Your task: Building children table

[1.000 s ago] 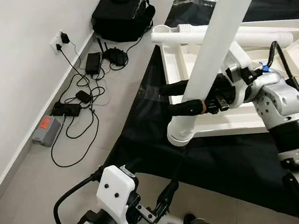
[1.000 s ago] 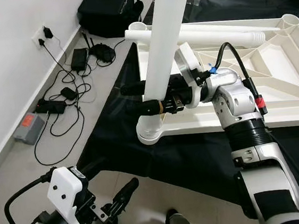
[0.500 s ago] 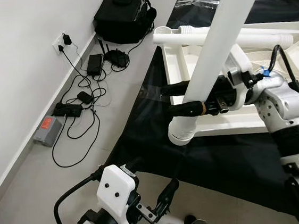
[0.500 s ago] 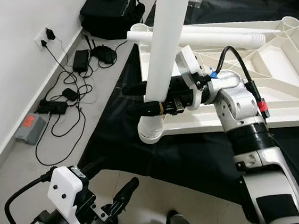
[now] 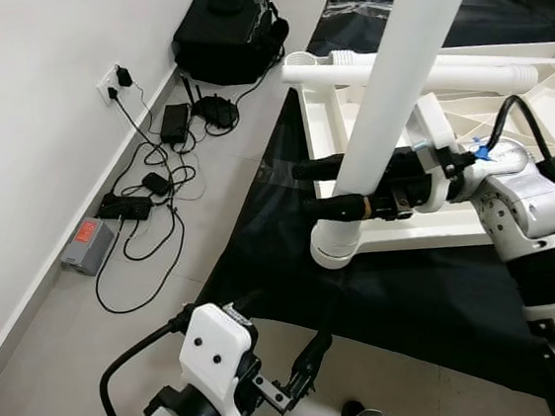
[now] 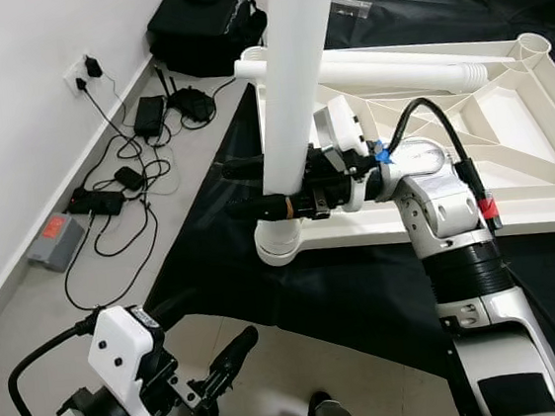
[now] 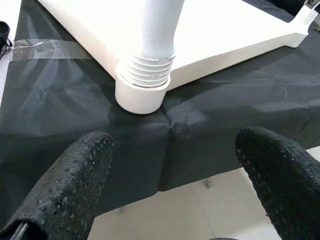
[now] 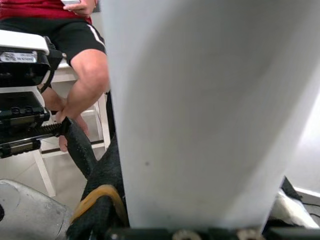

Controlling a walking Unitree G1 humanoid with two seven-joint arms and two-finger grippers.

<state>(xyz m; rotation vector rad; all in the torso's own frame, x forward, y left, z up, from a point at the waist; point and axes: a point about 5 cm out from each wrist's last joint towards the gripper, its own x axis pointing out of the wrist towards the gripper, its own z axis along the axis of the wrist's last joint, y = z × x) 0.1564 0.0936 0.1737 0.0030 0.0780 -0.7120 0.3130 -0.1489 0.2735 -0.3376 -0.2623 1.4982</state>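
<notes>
The white table top (image 5: 429, 230) lies upside down on a black sheet (image 5: 272, 248). A white table leg (image 5: 394, 86) stands upright in its near-left corner socket (image 5: 333, 247), with the threaded end (image 7: 149, 70) seated in the collar. My right gripper (image 5: 306, 191) reaches in from the right, one black finger on each side of the leg, shut on it. My left gripper (image 7: 172, 145) hangs low in front of the sheet's edge, fingers wide apart and holding nothing. A second white leg (image 5: 462, 74) lies across the far side of the table top.
A white wall runs along the left. By it lie a black bag (image 5: 228, 24), chargers and cables (image 5: 147, 192) and a grey box with an orange label (image 5: 88, 243). Bare tiled floor lies between. A person (image 8: 87, 65) sits on a white chair.
My right wrist has turned a little around the leg. The leg stays upright in its socket. The left arm has not moved.
</notes>
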